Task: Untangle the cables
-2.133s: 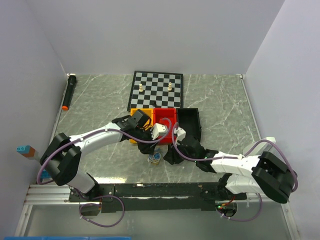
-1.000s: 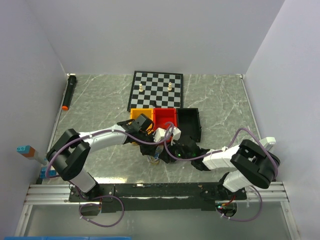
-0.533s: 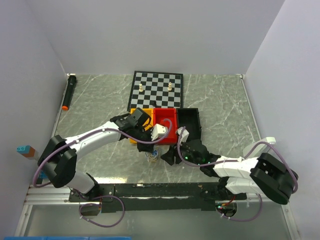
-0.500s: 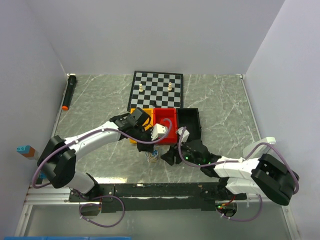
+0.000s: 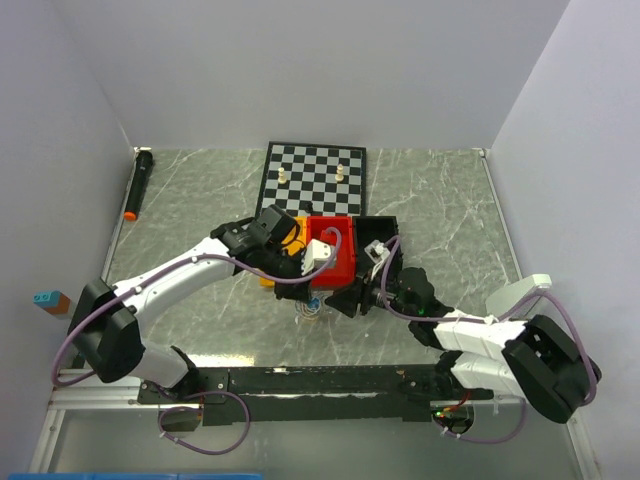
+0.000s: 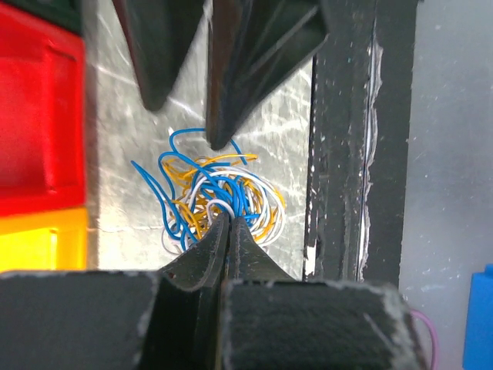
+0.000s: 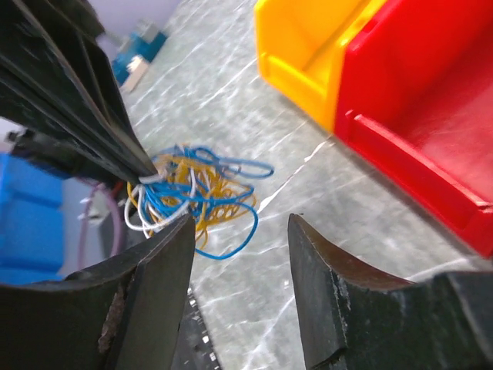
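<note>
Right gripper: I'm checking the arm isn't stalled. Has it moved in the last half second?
Yes. The right gripper has shifted toward the black bin, whose near edge its wrist now overlaps.

Soft, even white light fills the overhead view, leaving only faint shadows on the grey marbled tabletop (image 5: 440, 200). Just beyond the left gripper (image 6: 231, 221), glare streaks that surface, and its black fingers (image 6: 192, 270) are blurred. Ahead of the right gripper (image 7: 240, 223), the thin curly blue, orange-yellow and white cables (image 7: 196, 196) look fairly sharp; the glossy red plastic bin (image 7: 431, 116) is soft.
</note>
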{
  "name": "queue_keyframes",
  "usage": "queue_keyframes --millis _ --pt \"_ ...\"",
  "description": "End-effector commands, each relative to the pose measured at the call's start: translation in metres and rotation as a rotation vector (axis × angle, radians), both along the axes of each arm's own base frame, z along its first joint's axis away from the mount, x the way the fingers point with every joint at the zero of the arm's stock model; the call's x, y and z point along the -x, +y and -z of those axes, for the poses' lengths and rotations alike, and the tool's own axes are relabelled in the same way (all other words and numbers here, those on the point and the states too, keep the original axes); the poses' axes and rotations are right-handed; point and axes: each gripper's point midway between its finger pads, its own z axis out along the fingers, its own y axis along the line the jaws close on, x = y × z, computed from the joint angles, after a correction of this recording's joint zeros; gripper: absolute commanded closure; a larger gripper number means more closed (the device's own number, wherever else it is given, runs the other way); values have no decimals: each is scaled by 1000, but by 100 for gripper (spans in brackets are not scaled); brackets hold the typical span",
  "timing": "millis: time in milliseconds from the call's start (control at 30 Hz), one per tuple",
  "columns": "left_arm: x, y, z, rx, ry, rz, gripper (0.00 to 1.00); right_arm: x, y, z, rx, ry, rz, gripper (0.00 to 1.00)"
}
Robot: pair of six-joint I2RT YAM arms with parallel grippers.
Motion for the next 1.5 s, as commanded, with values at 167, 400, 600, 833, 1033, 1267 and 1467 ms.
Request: queue_keyframes --millis 167,400,600,833,1033,1267,1467 --pt "-3 -11 -52 119 -58 5 99 12 16 -37 -162 20 -204 45" --pt "-7 -13 -51 122 -70 -6 99 8 13 -51 -254 64 -219 56" --pt "-20 -9 -46 108 -94 -61 99 6 9 -52 -293 111 -231 90" --pt "-58 7 -33 4 -183 -260 99 -6 -6 -27 -150 129 -104 100" --pt "-59 34 -35 -23 -176 -313 99 -22 -38 -18 56 56 101 100" --pt "-37 58 -17 -85 -156 -293 92 -30 -74 -28 132 11 307 100" --pt "-25 84 30 -195 -154 -302 91 -36 -109 -45 128 -30 514 100"
